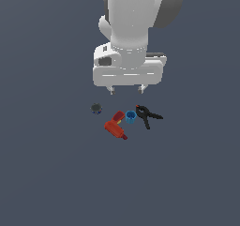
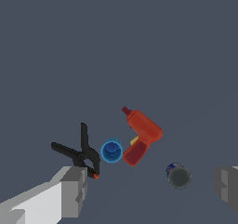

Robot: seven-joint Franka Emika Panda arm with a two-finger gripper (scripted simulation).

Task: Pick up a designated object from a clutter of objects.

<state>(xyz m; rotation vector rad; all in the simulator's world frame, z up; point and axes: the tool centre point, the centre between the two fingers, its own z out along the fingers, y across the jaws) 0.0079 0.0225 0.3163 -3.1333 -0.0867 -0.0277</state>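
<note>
White gripper [image 1: 126, 89] hanging w/ jaws spread wide, gripping nothing, small dark-grey-topped round can w/ blue band [image 1: 96, 109] sitting left of frame centre, apart from red drill-shaped tool [image 1: 115, 125], bright blue cup [image 1: 130, 116], black clamp [image 1: 148, 115]

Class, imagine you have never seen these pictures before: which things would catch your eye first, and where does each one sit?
The big white gripper hangs open above a little cluster on the dark floor. The red drill-shaped tool stands out most, with the bright blue cup right beside it and the black clamp just past the cup, toward the exterior view's right. The small dark can sits apart on the exterior view's left.
</note>
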